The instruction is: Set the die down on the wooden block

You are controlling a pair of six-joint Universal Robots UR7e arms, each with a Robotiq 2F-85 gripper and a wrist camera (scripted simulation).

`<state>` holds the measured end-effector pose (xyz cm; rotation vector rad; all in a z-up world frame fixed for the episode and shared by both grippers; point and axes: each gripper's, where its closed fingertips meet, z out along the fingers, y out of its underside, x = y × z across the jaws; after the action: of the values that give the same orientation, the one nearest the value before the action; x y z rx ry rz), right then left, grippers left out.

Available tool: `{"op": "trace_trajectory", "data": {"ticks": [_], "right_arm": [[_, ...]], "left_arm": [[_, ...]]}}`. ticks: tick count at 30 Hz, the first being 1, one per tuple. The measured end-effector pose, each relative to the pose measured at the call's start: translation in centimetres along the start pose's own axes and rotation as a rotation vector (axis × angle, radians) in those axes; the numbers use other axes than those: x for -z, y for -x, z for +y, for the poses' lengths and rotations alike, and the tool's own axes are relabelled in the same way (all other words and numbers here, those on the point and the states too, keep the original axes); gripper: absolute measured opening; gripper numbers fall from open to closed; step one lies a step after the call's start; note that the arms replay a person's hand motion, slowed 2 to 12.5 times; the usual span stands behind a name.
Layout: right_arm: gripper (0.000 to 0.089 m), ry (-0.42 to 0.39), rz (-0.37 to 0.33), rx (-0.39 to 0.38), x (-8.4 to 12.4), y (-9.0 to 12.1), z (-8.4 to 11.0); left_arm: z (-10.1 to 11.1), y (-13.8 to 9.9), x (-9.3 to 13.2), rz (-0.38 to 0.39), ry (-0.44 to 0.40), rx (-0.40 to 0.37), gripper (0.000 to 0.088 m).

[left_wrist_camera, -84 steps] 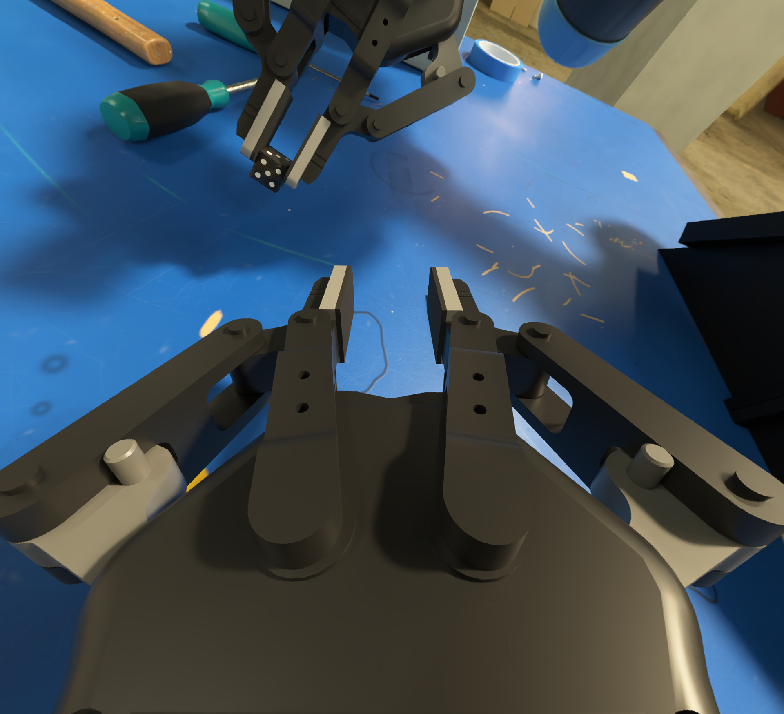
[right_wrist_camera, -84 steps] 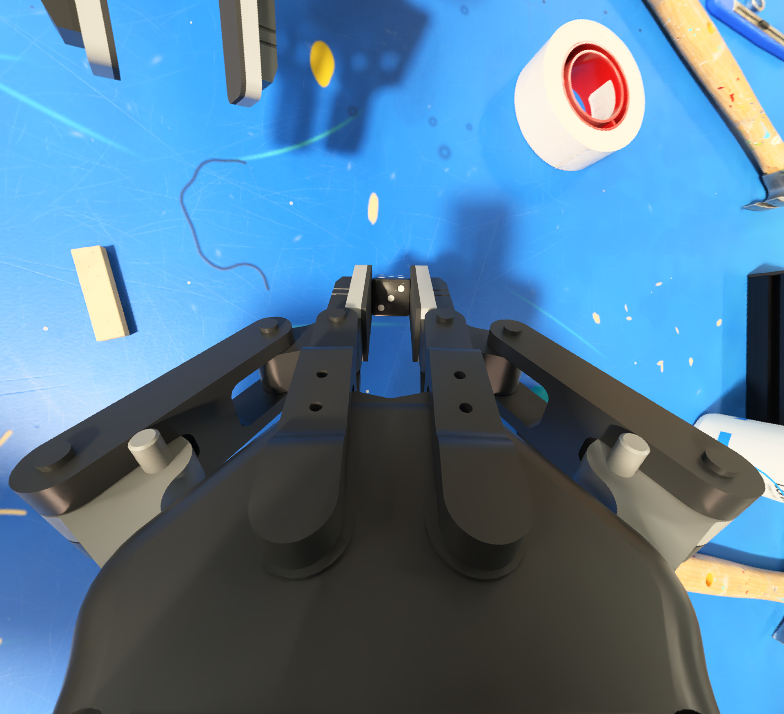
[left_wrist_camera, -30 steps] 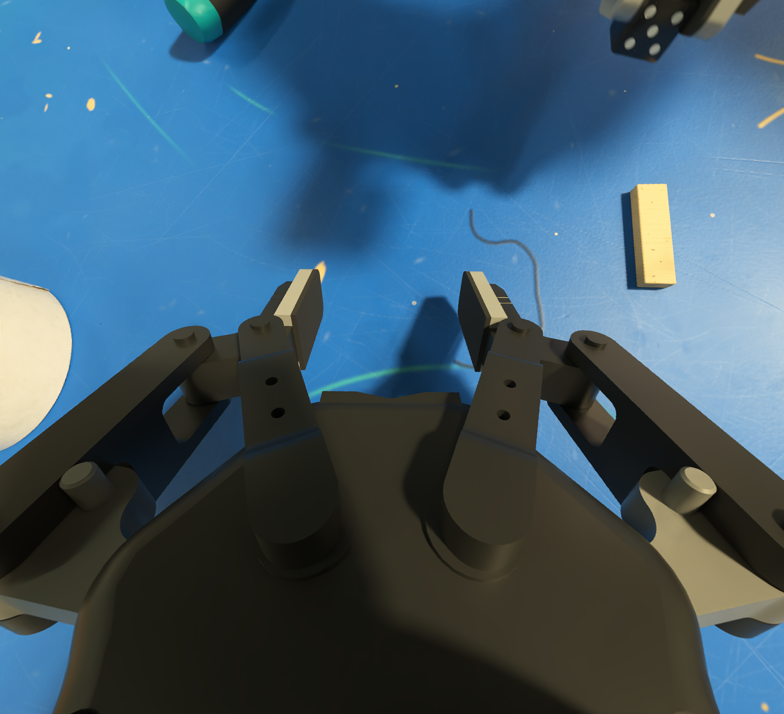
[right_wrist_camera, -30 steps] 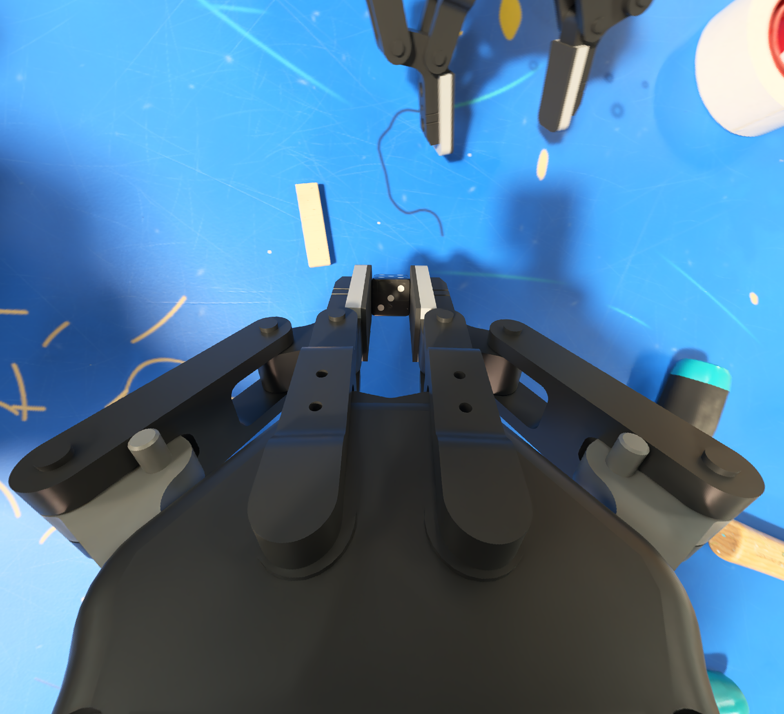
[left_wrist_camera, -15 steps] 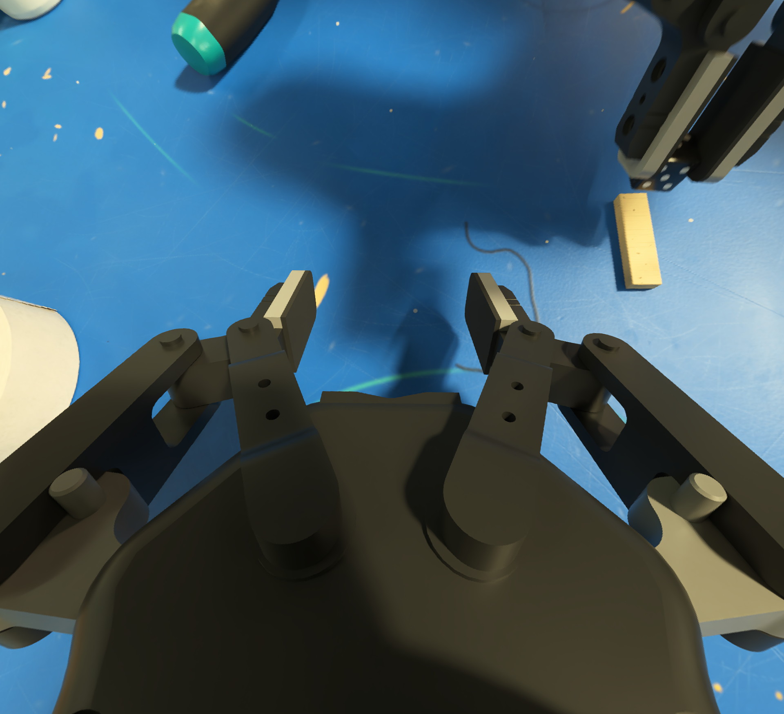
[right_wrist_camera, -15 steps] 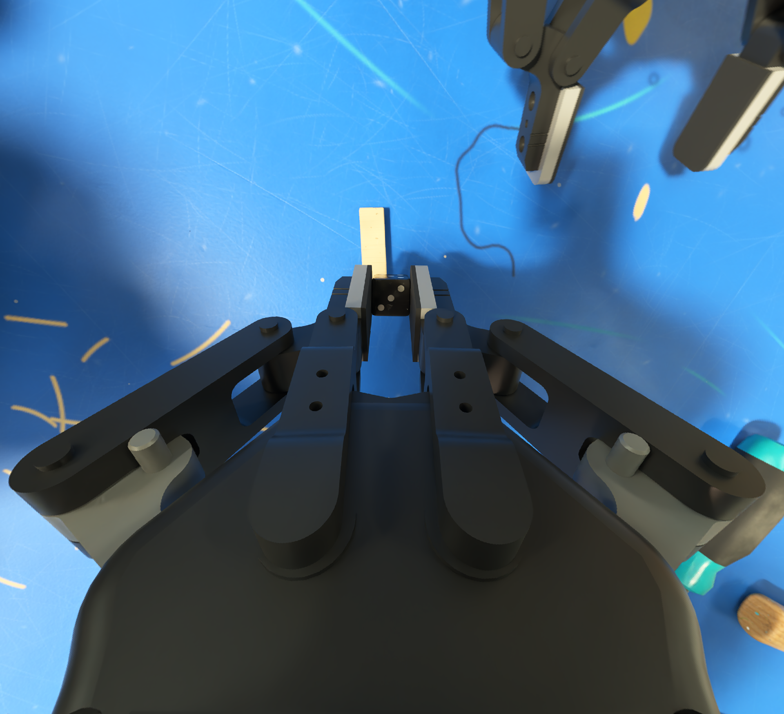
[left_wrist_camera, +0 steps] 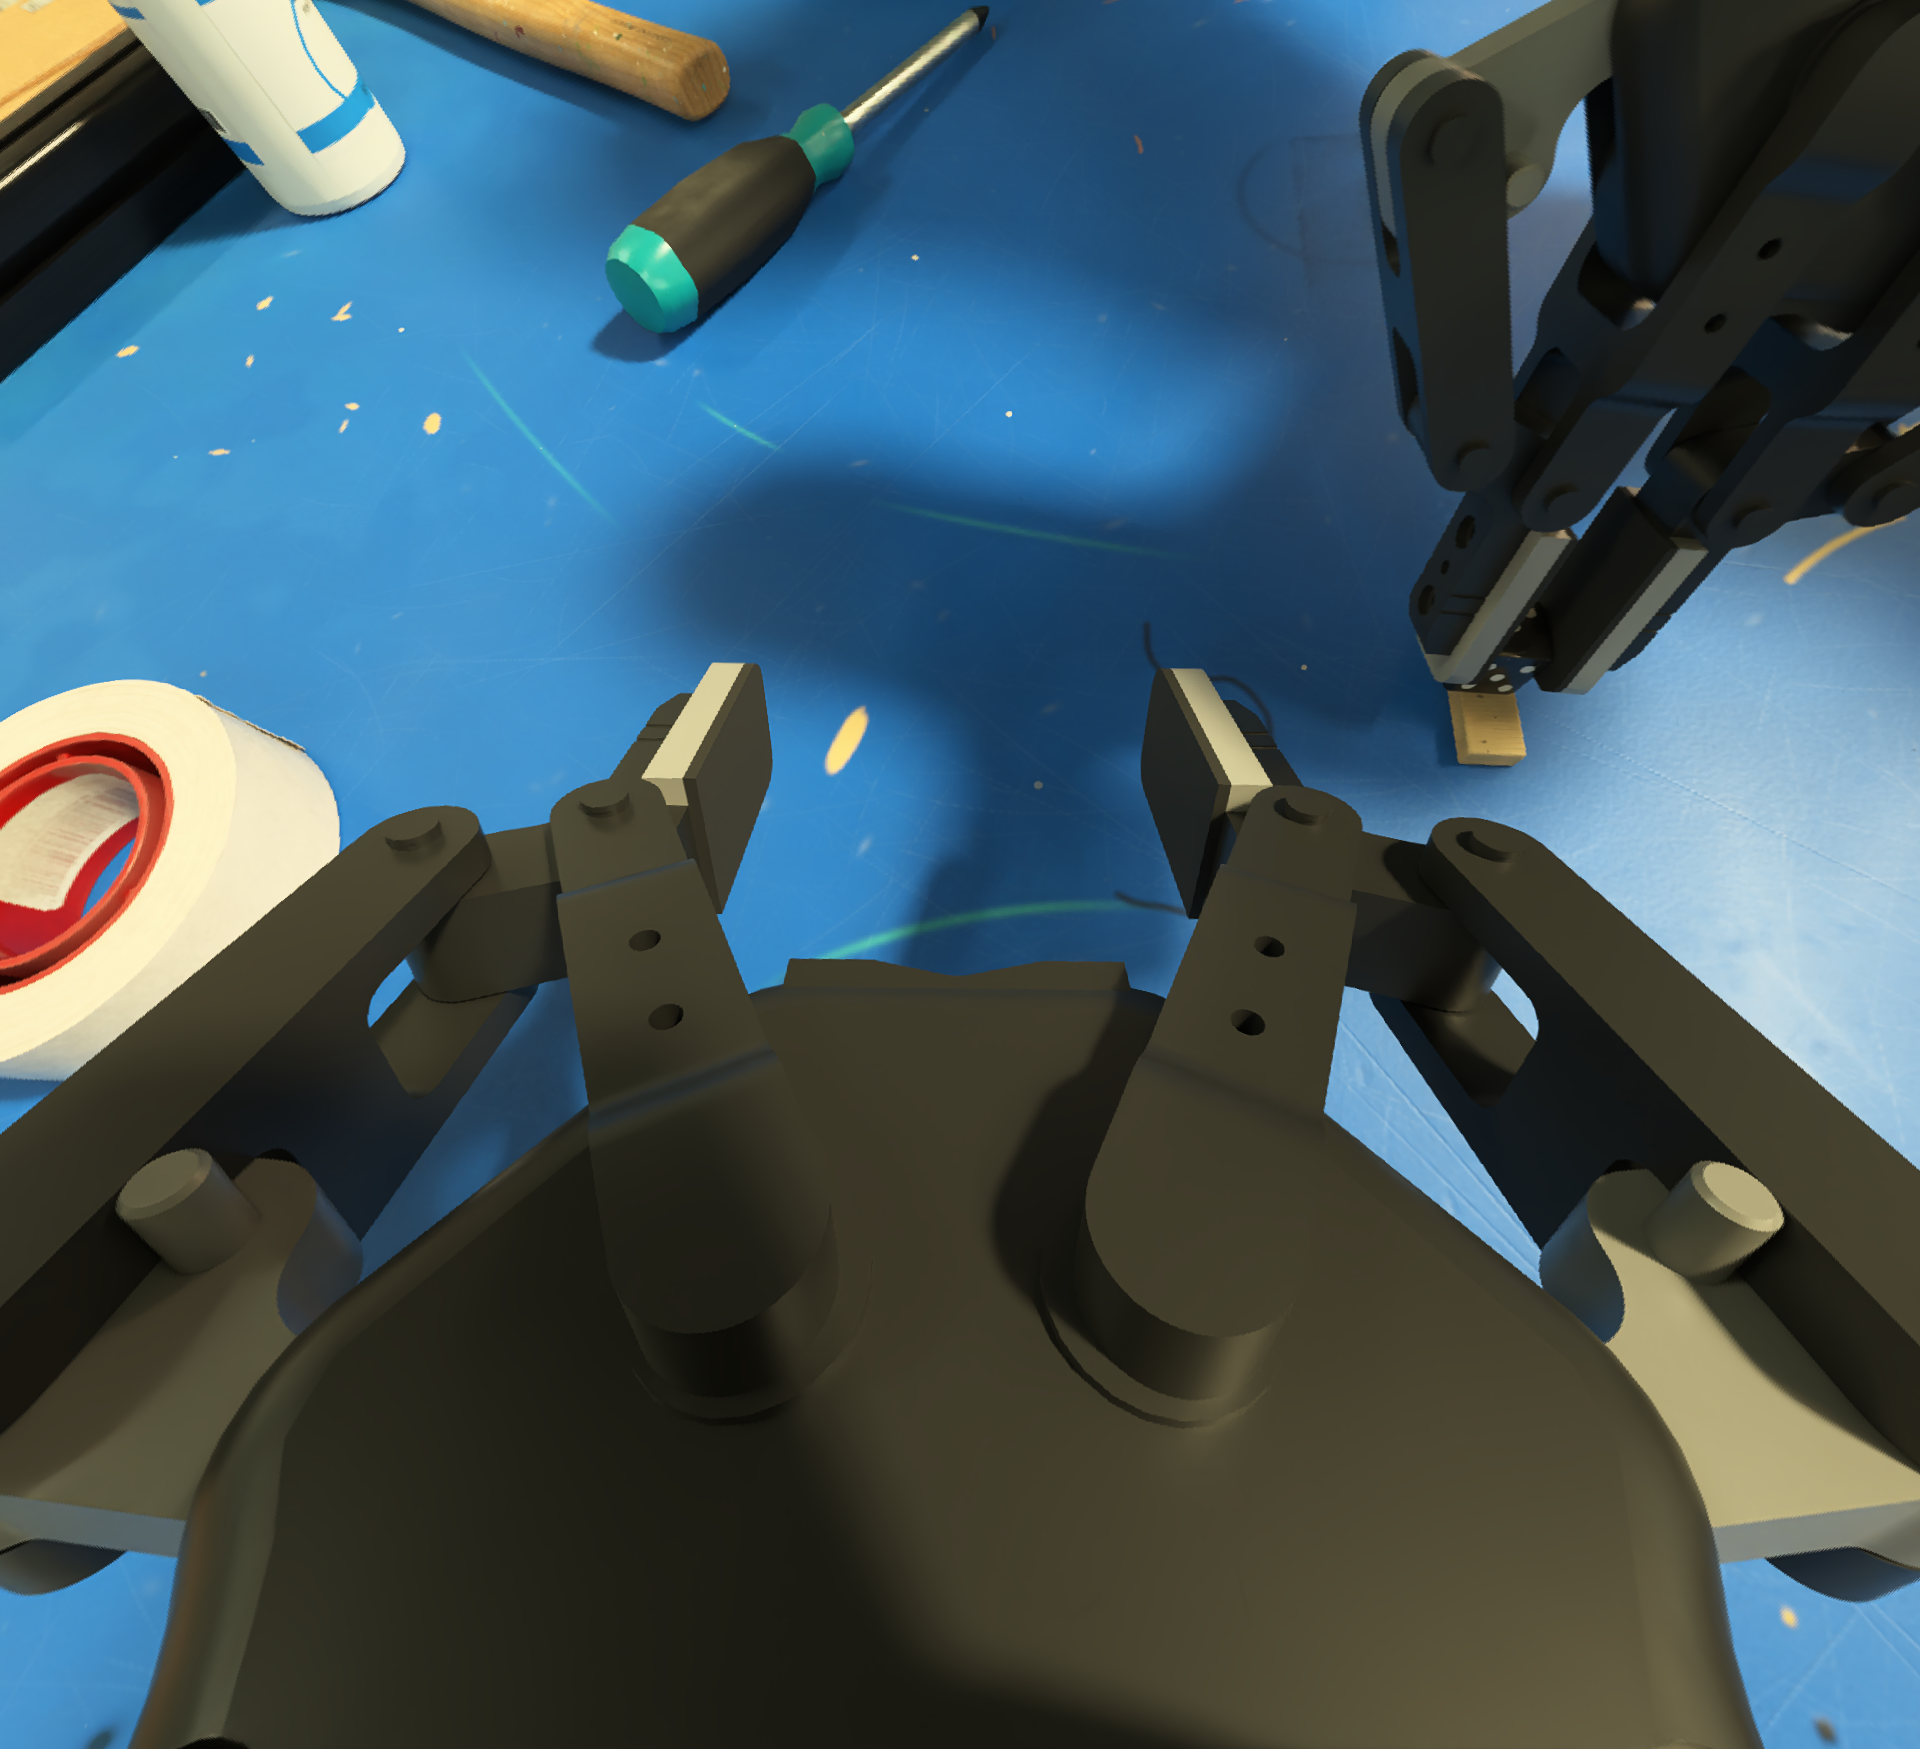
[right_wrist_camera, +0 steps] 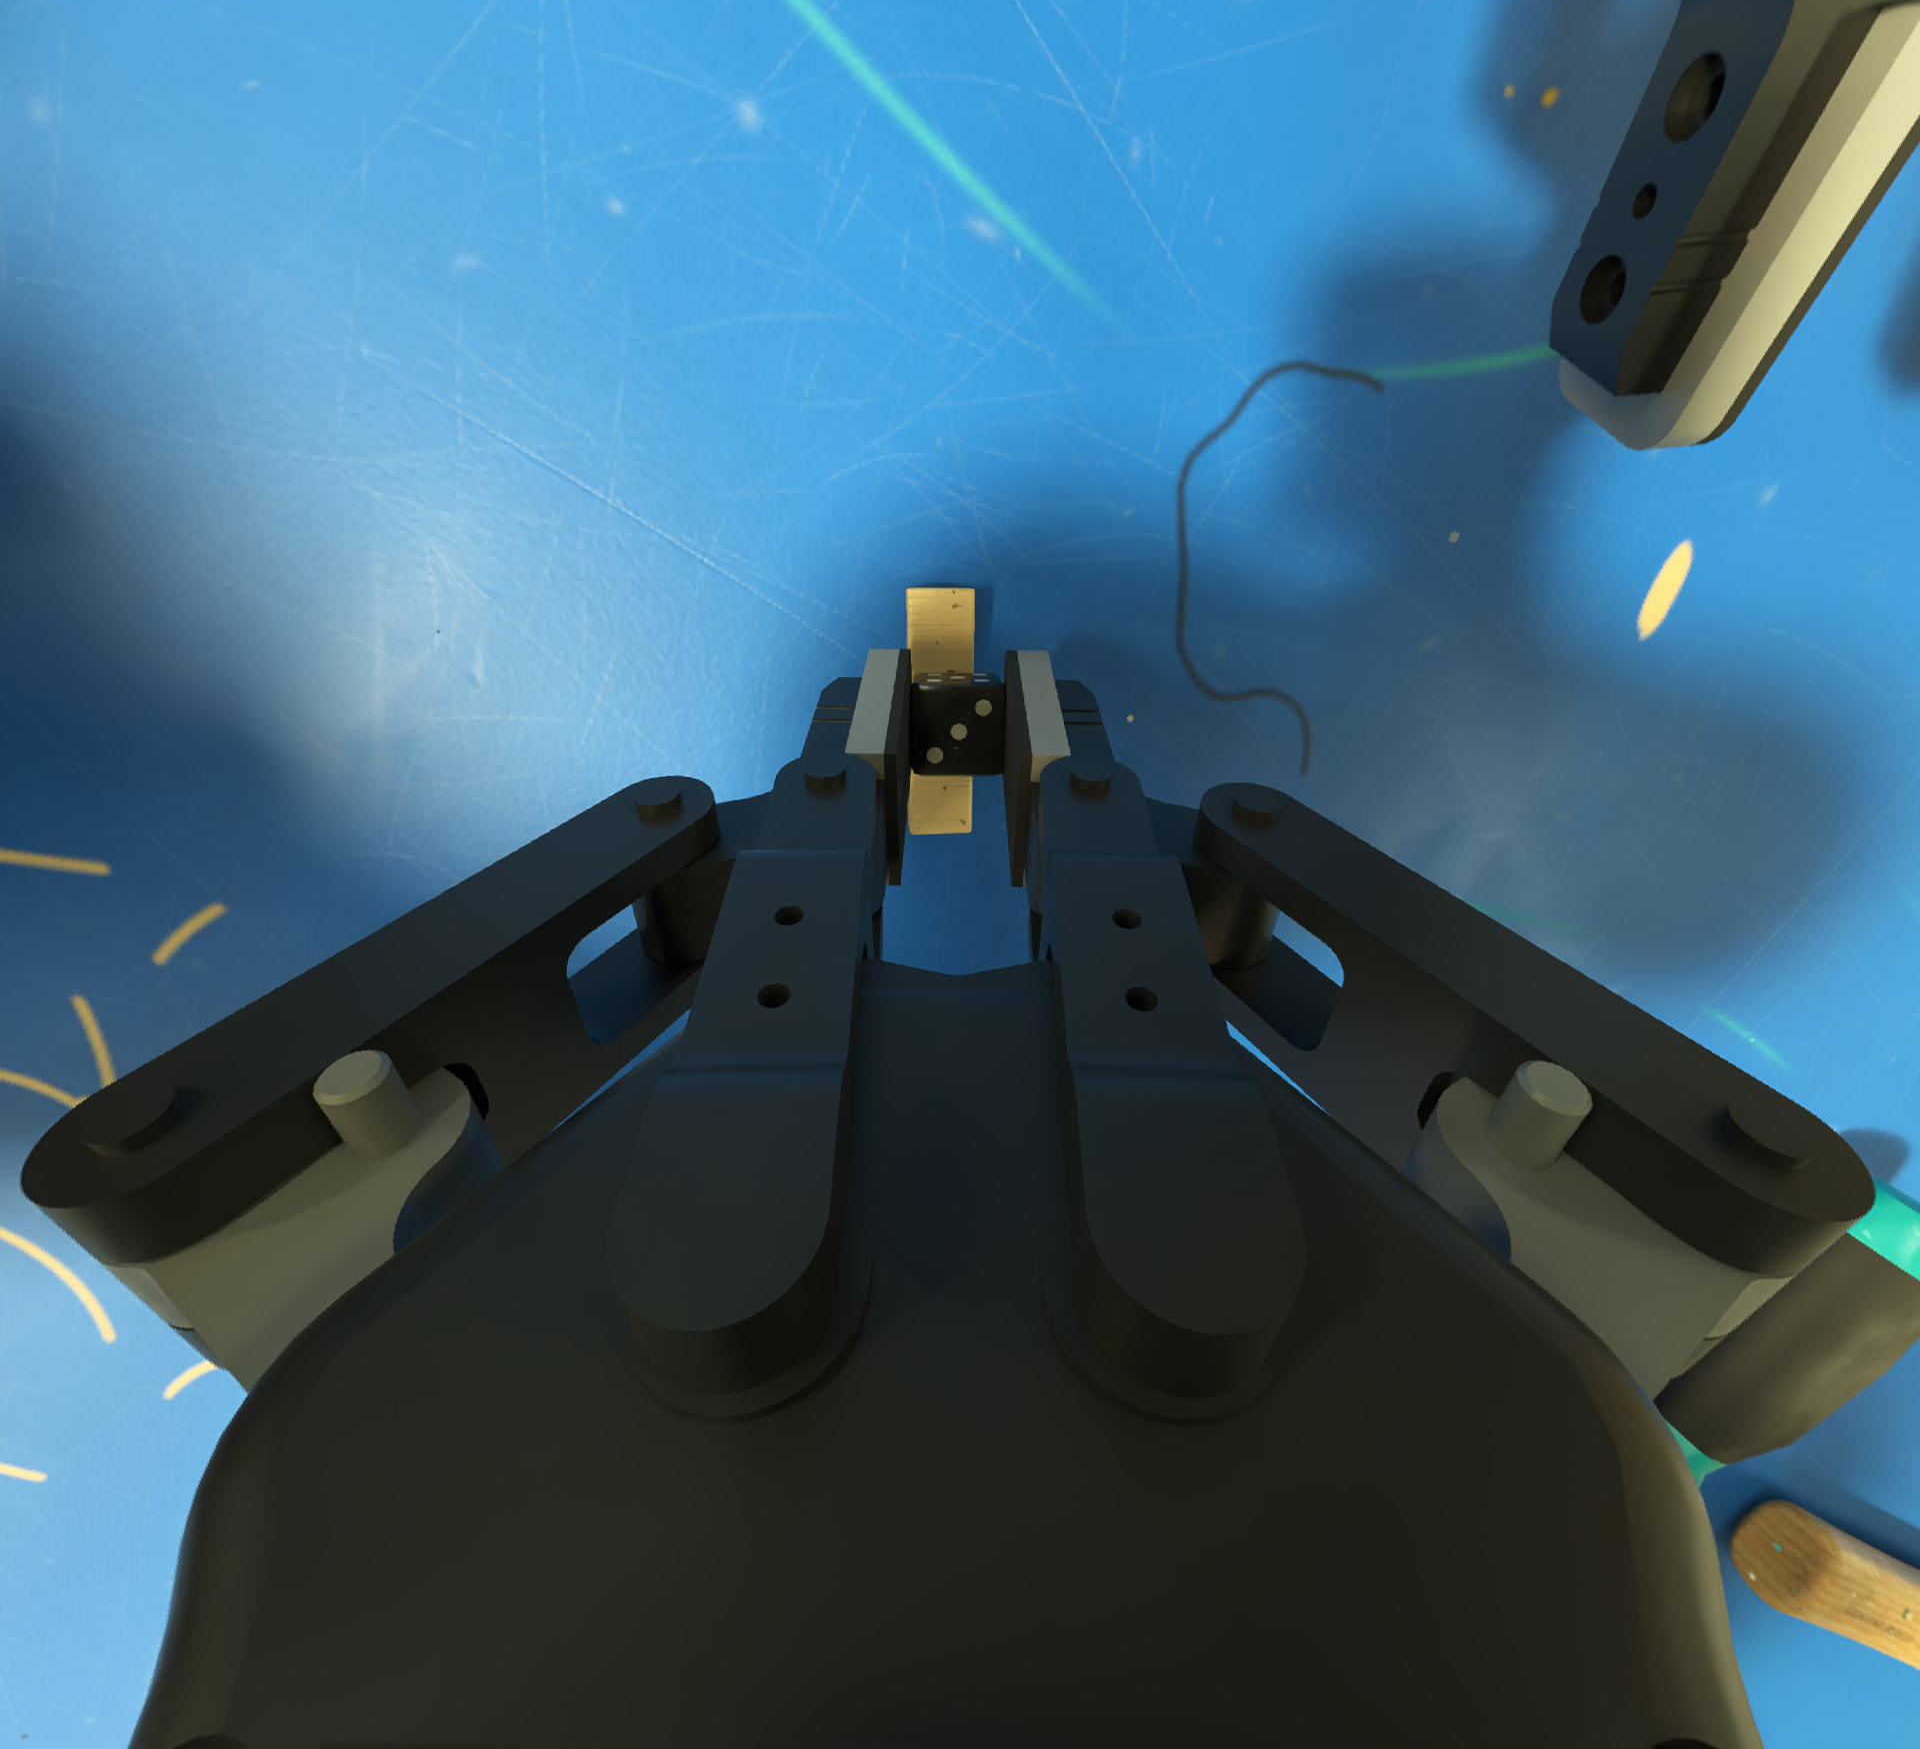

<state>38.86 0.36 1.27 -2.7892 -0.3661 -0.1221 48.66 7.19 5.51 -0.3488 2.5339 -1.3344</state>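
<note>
While the right gripper (right_wrist_camera: 956, 723) has travelled across the scratched blue tabletop (right_wrist_camera: 520, 349) over the last few seconds, it now sits directly over the small pale wooden block (right_wrist_camera: 940, 617) — half a second ago the block still lay ahead of its fingertips, whereas now the block shows both beyond and behind the small black die with white pips (right_wrist_camera: 956, 728). The die is clamped between the two pale pads, its three-pip face toward the camera. From the left wrist view, the die (left_wrist_camera: 1501, 676) appears to be touching or just above the block (left_wrist_camera: 1488, 731); I cannot tell which. The left gripper (left_wrist_camera: 961, 733) hangs empty, jaws spread wide, having pulled back and off to the side, near a white tape roll with a red core (left_wrist_camera: 156, 858).

Alignment looks done, so what remains is probably a slight lowering and a release. The block is narrow — an off-centre release could let the die tip off onto the table.
</note>
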Motion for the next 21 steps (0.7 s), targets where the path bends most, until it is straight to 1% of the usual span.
{"op": "trace_trajectory", "data": {"ticks": [6, 9, 12, 15, 21], "right_arm": [[0.023, -0.022, -0.008, -0.023, -0.2, 0.0, -0.5], [0.027, -0.029, -0.005, -0.037, -0.1, -0.1, -0.5], [0.0298, -0.056, -0.004, -0.057, 0.1, -0.2, -0.6], [0.0315, -0.084, 0.0, -0.08, 0.4, -0.3, -0.6], [0.0315, -0.136, 0.022, -0.119, 1.2, -0.3, -0.3]], "left_arm": [[0.4, -0.4, 0.6, 0.0, -0.015, 0.009, 0.0622], [0.7, -0.5, 0.7, -0.003, -0.008, -0.004, 0.062], [0.7, -0.7, 0.6, -0.003, -0.005, -0.02, 0.062], [0.6, -0.9, 0.6, 0.004, -0.005, -0.032, 0.062], [0.7, -1.4, 0.4, 0.023, 0.002, -0.047, 0.0615]]}}
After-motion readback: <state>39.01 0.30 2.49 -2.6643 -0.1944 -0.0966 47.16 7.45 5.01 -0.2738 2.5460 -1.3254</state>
